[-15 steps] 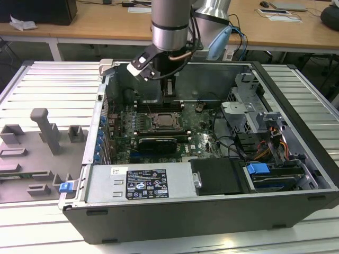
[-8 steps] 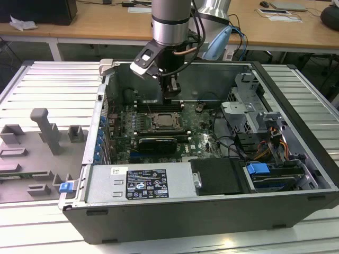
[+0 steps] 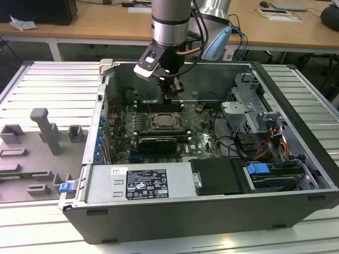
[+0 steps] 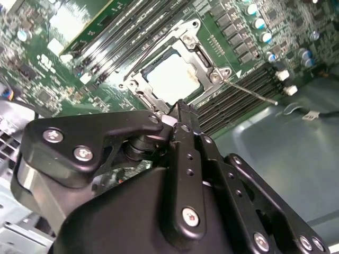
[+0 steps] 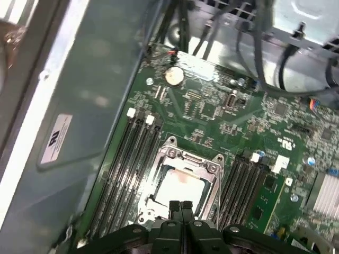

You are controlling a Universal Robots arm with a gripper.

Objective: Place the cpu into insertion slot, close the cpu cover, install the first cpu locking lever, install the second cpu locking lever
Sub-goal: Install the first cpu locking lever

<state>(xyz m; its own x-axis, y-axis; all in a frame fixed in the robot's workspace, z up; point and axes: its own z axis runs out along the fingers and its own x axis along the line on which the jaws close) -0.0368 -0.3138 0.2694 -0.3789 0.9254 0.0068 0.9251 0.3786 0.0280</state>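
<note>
Silvery-beige metal showed through the window of the cpu cover (image 5: pixel 186 157): the cpu (image 5: pixel 180 188) lay flat in the insertion slot (image 5: pixel 150 210), with the frame down over it. My gripper (image 5: pixel 181 205) hung just above the socket's edge, jaws pressed together and pinching nothing. A thin locking lever (image 4: pixel 253 91) stuck out sideways over the memory slots (image 4: pixel 222 108) (unlatched, I judged), so the levers seemed the step in hand. Doing it well meant pressing the closed tip low on the wire and sweeping it under its hook without scraping the board. Room was tight: memory slots flanked the socket, and the grey case wall (image 5: pixel 95 79) stood near.
</note>
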